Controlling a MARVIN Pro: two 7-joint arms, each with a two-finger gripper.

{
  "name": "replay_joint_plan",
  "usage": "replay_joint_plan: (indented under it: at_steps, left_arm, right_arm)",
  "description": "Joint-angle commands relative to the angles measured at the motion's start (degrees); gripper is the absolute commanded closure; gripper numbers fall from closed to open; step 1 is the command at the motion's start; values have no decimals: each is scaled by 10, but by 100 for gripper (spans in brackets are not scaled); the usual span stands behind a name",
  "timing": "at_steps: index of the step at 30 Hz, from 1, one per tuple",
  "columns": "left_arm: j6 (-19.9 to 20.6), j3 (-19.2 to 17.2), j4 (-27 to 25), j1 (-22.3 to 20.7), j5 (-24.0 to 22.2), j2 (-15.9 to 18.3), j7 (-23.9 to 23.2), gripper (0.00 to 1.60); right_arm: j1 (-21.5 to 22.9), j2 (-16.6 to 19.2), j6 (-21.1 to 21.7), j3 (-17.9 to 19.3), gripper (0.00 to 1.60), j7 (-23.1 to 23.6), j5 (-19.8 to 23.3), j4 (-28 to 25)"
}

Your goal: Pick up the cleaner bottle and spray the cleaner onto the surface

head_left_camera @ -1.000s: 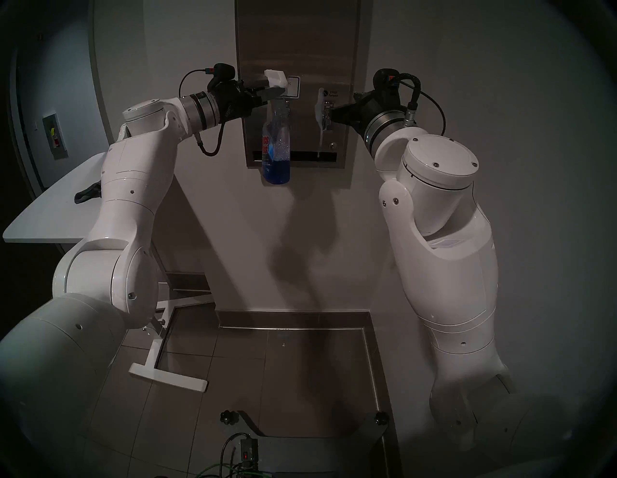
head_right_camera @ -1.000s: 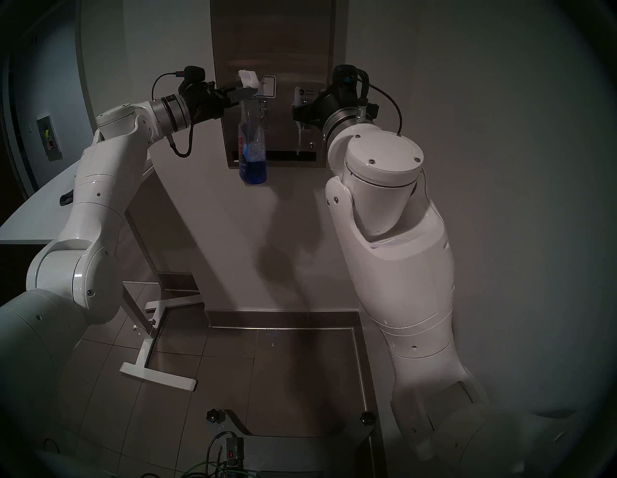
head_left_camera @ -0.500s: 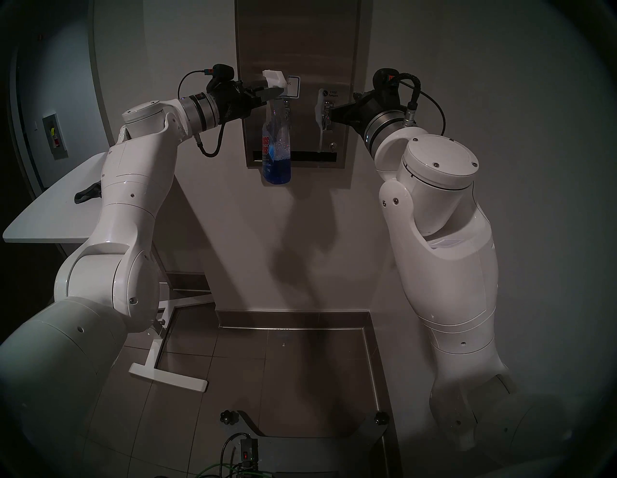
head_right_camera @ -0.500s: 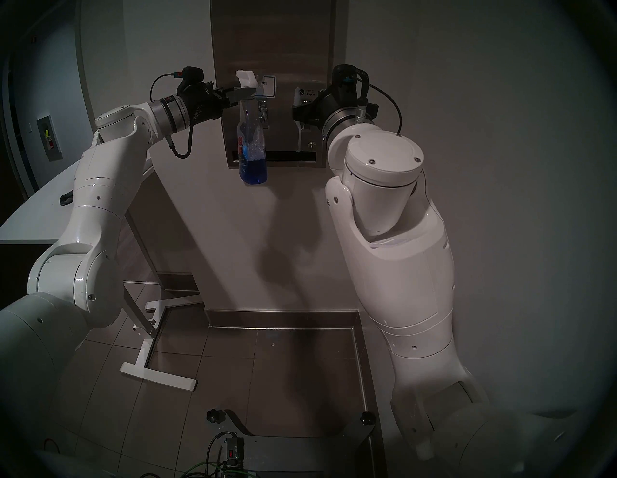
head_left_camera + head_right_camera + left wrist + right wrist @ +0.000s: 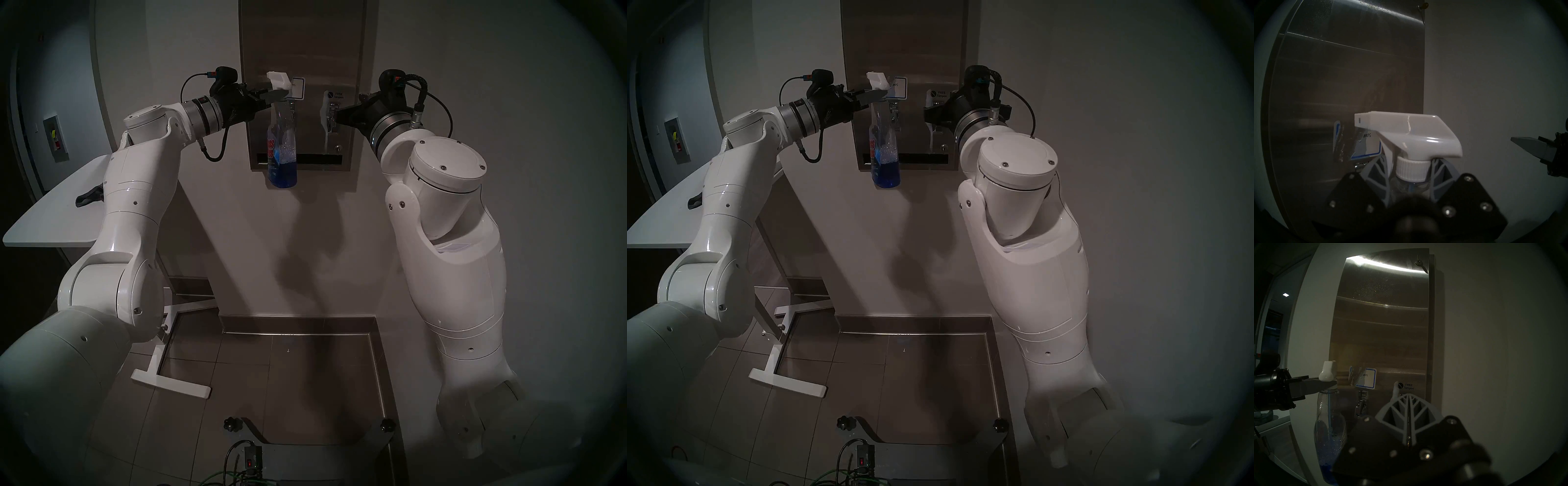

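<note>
The cleaner bottle (image 5: 281, 149), clear with blue liquid low inside and a white trigger head, hangs upright in front of the steel dispenser panel (image 5: 302, 40). My left gripper (image 5: 280, 95) is shut on its neck just under the white cap; the left wrist view shows the head (image 5: 1407, 135) with its nozzle pointing at the panel (image 5: 1339, 76). My right gripper (image 5: 336, 113) is shut and empty, its tip by the panel's right lever. A whitish foamy drip (image 5: 326, 112) runs down there, also seen in the right wrist view (image 5: 1395, 390), behind my right gripper (image 5: 1409, 395).
A white table (image 5: 51, 220) with a dark cloth (image 5: 89, 197) stands at the left, behind my left arm. Its white foot (image 5: 169, 383) lies on the tiled floor. The white wall (image 5: 441, 68) surrounds the panel.
My left arm has shifted a little but the bottle has stayed in about the same place. The foam drip looks thinner near the bottom slot. The right arm has not moved.
</note>
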Motion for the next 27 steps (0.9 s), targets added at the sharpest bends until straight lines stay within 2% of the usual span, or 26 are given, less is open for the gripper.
replay_joint_plan:
  at_steps: [1, 10, 15, 17, 18, 27]
  left_arm:
    - [-13, -34, -65, -6, -12, 24, 4, 160]
    - [-9, -69, -110, 39, 13, 81, 27, 160]
    - [-1, -93, -149, 73, 30, 104, 57, 160]
    - [-6, -99, -147, 76, 35, 112, 62, 160]
    - [-2, -104, -167, 89, 40, 115, 71, 160]
    - [-2, -138, -209, 111, 86, 141, 126, 160]
  right_arm:
    - [18, 0, -8, 1, 160, 1, -4, -15]
    - [17, -1, -7, 2, 160, 1, -4, -15]
    - [17, -1, -7, 2, 160, 1, -5, -15]
    - [17, -1, -7, 2, 160, 2, -5, -15]
    - [17, -1, -7, 2, 160, 2, -5, -15]
    - [17, -1, -7, 2, 160, 2, -5, -15]
